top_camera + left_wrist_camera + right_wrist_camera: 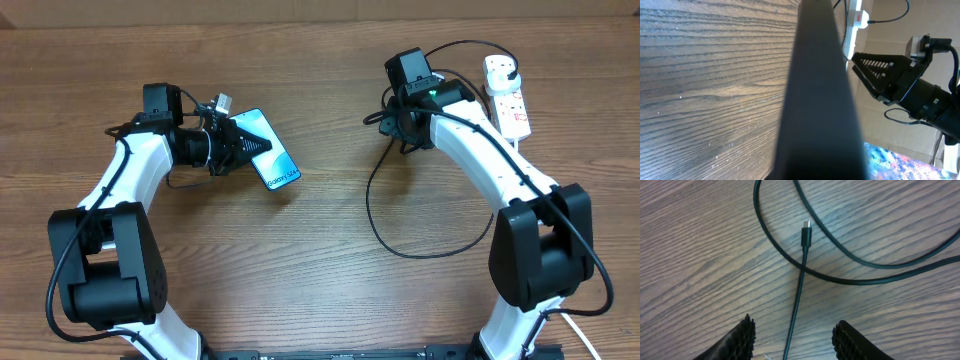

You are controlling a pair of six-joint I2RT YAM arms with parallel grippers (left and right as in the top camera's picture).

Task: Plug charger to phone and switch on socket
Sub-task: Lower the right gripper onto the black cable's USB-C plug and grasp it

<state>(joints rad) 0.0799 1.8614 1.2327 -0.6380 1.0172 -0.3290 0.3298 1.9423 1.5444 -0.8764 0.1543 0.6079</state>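
My left gripper point(243, 146) is shut on the phone point(273, 155), holding it tilted well above the table with its teal screen up. In the left wrist view the phone point(817, 100) is a dark edge filling the middle. The charger point(372, 205) loops over the table right of centre, and its black plug point(501, 69) sits in the white socket point(510, 102) at the far right. My right gripper point(402, 128) hangs over the cable. In the right wrist view its jaws point(794, 326) stand open astride the charger cable point(799, 292) without touching it, and the connector tip point(806, 232) lies ahead.
Both black-and-white arms reach in from the near edge. The socket point(856, 20) with its red switch and my right gripper point(879, 71) show in the left wrist view. Cardboard stands behind the table's far edge.
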